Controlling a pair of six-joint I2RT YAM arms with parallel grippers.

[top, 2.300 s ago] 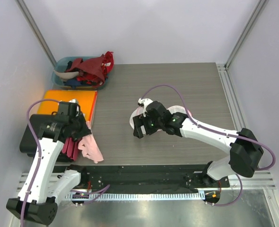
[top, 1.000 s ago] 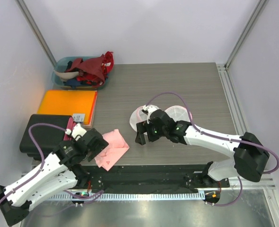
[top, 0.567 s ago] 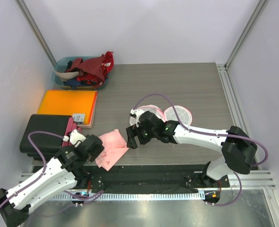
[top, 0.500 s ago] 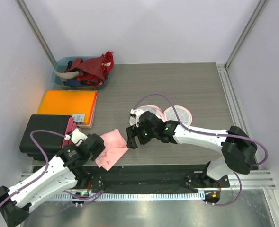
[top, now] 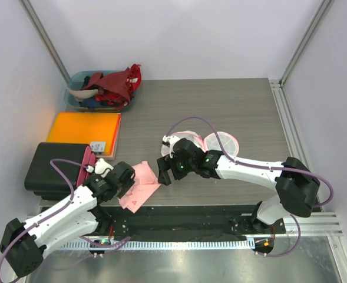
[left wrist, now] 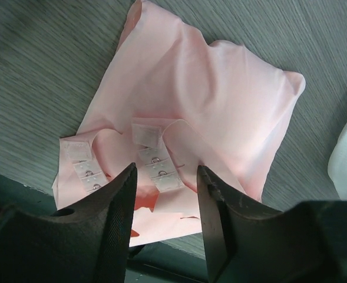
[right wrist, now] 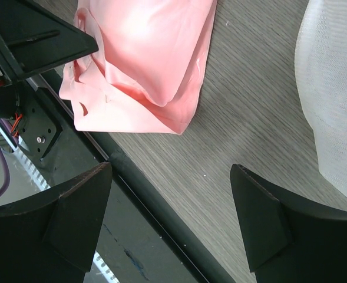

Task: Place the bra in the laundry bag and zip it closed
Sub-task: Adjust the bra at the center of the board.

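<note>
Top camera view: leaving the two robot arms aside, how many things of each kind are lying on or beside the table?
pink bra: 1
white mesh laundry bag: 1
teal bin of clothes: 1
orange folder: 1
black case: 1
Total: 5

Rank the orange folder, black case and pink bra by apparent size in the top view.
Largest: orange folder and black case. They look about alike and the case is partly covered, so they stay unranked.
Smallest: pink bra, clearly.
</note>
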